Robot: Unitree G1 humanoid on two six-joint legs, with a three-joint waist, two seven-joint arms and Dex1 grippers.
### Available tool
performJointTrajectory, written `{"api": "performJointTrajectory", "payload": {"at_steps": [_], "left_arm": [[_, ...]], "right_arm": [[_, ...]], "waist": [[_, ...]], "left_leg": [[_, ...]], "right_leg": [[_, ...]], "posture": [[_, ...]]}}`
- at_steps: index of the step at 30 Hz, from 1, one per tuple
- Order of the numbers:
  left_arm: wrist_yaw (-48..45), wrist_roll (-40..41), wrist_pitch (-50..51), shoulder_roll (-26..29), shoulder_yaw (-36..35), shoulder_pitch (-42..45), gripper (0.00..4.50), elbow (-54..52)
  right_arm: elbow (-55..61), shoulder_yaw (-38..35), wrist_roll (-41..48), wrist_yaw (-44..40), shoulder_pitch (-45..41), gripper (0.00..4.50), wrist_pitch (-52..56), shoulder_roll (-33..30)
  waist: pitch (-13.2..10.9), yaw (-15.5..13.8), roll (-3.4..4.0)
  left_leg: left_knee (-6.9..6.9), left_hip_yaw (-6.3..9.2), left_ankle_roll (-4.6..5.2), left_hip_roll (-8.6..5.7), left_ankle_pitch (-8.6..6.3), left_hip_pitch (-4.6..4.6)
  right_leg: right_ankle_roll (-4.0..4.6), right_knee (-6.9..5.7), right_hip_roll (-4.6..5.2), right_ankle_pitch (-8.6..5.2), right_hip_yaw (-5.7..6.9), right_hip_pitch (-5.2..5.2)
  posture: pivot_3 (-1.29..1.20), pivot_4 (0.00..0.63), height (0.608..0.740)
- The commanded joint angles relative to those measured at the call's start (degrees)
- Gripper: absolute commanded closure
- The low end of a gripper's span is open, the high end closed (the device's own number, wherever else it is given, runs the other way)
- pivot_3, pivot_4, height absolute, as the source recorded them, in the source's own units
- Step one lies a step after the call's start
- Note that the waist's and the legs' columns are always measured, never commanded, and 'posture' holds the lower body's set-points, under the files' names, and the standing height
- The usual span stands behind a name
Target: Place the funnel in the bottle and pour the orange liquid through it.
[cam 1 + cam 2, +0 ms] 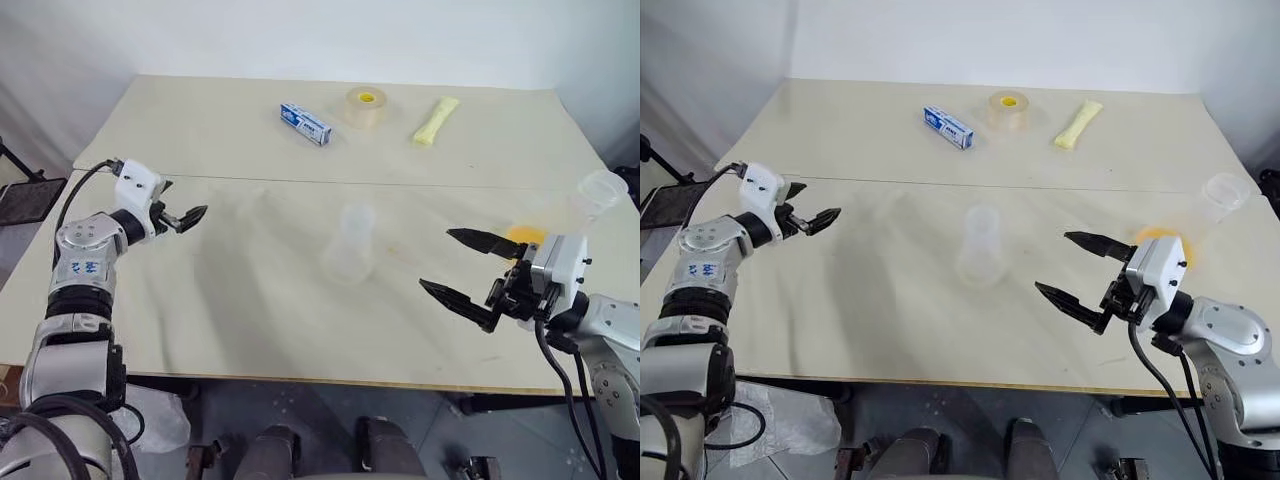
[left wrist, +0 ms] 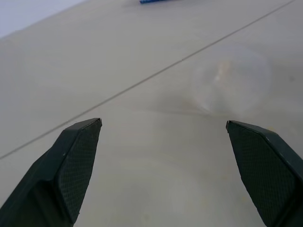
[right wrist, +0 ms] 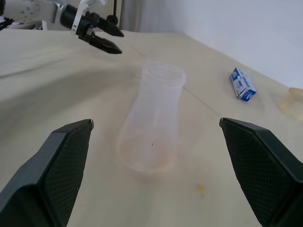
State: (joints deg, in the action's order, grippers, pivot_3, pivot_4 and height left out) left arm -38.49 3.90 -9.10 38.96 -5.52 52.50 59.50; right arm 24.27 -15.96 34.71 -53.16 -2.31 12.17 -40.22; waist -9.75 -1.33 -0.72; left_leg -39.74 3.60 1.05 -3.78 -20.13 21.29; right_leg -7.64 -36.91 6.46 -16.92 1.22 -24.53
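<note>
Clear, colourless plastic bottle (image 1: pixel 352 243) stands mid-table between the spread, empty left gripper (image 1: pixel 186 216) and right gripper (image 1: pixel 468 268), so fetch the transparent plastic funnel (image 1: pixel 600 192) at the far right, beside the orange liquid (image 1: pixel 522 236), gripping its cone rim gently

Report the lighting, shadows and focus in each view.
Head views: soft even light, the clear bottle nearly lost against the pale table. Left wrist view: bottle a hazy blur beyond the left claw. Right wrist view: bottle sharper, faint shadows, right claw close and dark.
</note>
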Motion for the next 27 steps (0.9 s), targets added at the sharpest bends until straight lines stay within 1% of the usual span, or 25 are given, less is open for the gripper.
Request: {"api": "performJointTrajectory", "payload": {"at_steps": [1,6,11,19,22,27], "left_arm": [[0.07,-1.02,-2.82,-1.49,0.23,3.43,0.01,3.19],[-1.27,-2.98,-4.73,-3.08,1.63,5.30,0.01,6.61],[0.00,-3.64,-5.36,-4.44,1.85,7.03,0.01,8.83],[0.73,-5.07,-4.97,-6.51,1.98,10.14,0.01,11.76],[0.80,-5.30,-3.91,-7.16,1.80,12.09,0.57,13.12],[0.09,-6.06,-1.68,-7.32,2.09,13.67,2.21,14.61]], "right_arm": [[2.45,-0.71,0.90,0.62,0.63,0.00,-0.24,0.34],[3.88,-1.34,0.86,1.49,2.06,0.00,-0.10,0.50],[4.70,-1.47,0.97,1.96,2.99,0.00,-0.18,0.37],[4.16,-1.14,0.79,2.10,1.86,0.00,-0.03,0.05],[4.03,-1.07,0.68,2.06,1.59,0.00,-0.02,0.00],[4.11,-1.38,0.72,2.14,1.50,0.00,0.14,-0.15]], "waist": [[0.00,0.01,0.00],[0.00,0.06,-0.01],[0.00,0.19,-0.01],[0.00,0.11,-0.01],[0.00,0.11,-0.01],[0.00,0.12,-0.01]], "left_leg": [[0.00,0.00,0.00,0.00,0.00,0.00],[0.00,-0.01,0.00,0.00,0.00,0.00],[0.00,-0.04,0.00,0.02,0.00,0.00],[-0.02,-0.04,0.01,0.00,0.00,0.01],[-0.02,-0.04,0.01,-0.01,0.00,0.01],[-0.02,-0.04,0.02,-0.02,-0.01,0.01]], "right_leg": [[0.00,0.00,0.00,0.00,0.00,0.00],[0.00,0.00,-0.01,0.00,0.02,0.00],[0.00,0.00,-0.02,0.00,0.02,-0.01],[-0.02,0.00,-0.01,0.01,0.01,-0.01],[-0.02,0.00,0.00,0.01,0.01,-0.01],[-0.02,0.00,0.00,0.01,0.01,-0.01]], "posture": [[0.00,0.150,0.740],[0.00,0.150,0.740],[0.00,0.150,0.740],[0.00,0.150,0.740],[0.00,0.150,0.740],[0.00,0.150,0.740]]}}
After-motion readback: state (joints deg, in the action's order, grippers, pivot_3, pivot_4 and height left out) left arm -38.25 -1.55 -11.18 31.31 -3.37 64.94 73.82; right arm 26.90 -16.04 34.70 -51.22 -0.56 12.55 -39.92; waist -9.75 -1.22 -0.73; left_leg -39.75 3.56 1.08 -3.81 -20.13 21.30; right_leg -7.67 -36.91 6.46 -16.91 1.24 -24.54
